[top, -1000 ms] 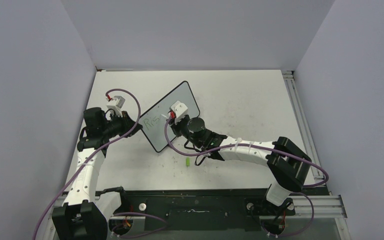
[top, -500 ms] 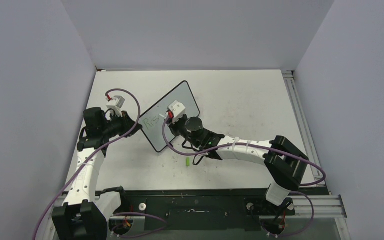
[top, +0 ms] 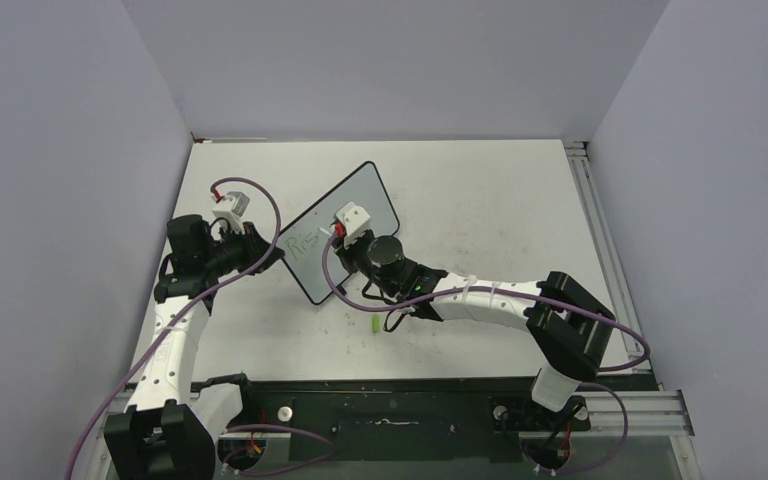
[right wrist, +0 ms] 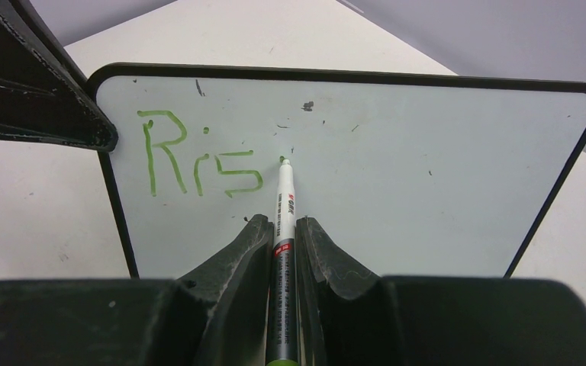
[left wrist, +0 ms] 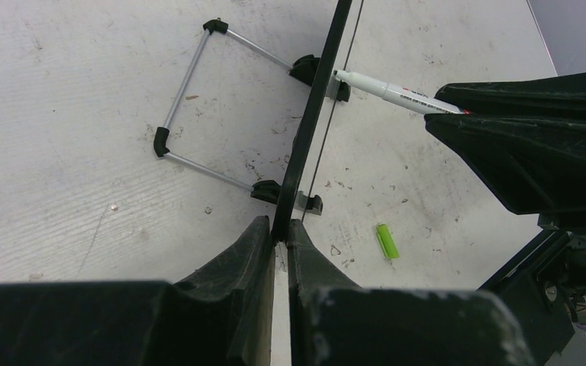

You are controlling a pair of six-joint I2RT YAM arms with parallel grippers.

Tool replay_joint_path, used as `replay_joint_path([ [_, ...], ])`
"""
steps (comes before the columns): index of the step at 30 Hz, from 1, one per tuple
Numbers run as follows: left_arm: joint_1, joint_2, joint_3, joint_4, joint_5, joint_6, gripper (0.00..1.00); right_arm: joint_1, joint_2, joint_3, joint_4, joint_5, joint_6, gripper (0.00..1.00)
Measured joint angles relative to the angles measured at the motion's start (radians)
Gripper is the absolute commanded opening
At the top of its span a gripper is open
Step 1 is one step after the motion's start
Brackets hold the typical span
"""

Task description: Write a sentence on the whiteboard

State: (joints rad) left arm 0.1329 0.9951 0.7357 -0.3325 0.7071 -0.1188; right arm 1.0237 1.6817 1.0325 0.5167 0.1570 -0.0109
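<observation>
- A loose green cap point(left wrist: 386, 241) lies on the tabletop point(top: 480, 210), nearest the arm bases and just short of the board.
- My right fingers point(right wrist: 253, 244) are clenched on a slim marker point(right wrist: 284, 206), gripped on the barrel with the nib end protruding. That barrel looks smooth, so I judge it could slide back under pressure. A light stroke suits it.
- The nib appears to touch the whiteboard point(right wrist: 427, 152), just right of the last letter.
- The sentence point(right wrist: 198, 164) so far reads "Ris" in green, so most of it is unwritten.
- The whiteboard stands upright at mid-tabletop. It looks thin, stiff and light, likely to skid or tip if pushed.
- My left fingers point(left wrist: 252, 252) are clamped on its black frame edge, which I judge to be the right hold.
- Behind it, a wire stand point(left wrist: 198, 114) rests on the tabletop.
</observation>
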Motion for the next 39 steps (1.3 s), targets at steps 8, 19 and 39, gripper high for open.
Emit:
replay_joint_path([
  [8, 0.000, 0.000, 0.000, 0.000, 0.000, 0.000, 0.00, 0.000, 0.003, 0.009, -0.001, 0.032, 0.000, 0.05],
  [19, 0.000, 0.000, 0.000, 0.000, 0.000, 0.000, 0.00, -0.001, 0.014, 0.024, 0.005, 0.045, 0.000, 0.05],
  [39, 0.000, 0.000, 0.000, 0.000, 0.001, 0.000, 0.00, 0.010, 0.014, 0.024, 0.006, 0.045, -0.015, 0.05],
])
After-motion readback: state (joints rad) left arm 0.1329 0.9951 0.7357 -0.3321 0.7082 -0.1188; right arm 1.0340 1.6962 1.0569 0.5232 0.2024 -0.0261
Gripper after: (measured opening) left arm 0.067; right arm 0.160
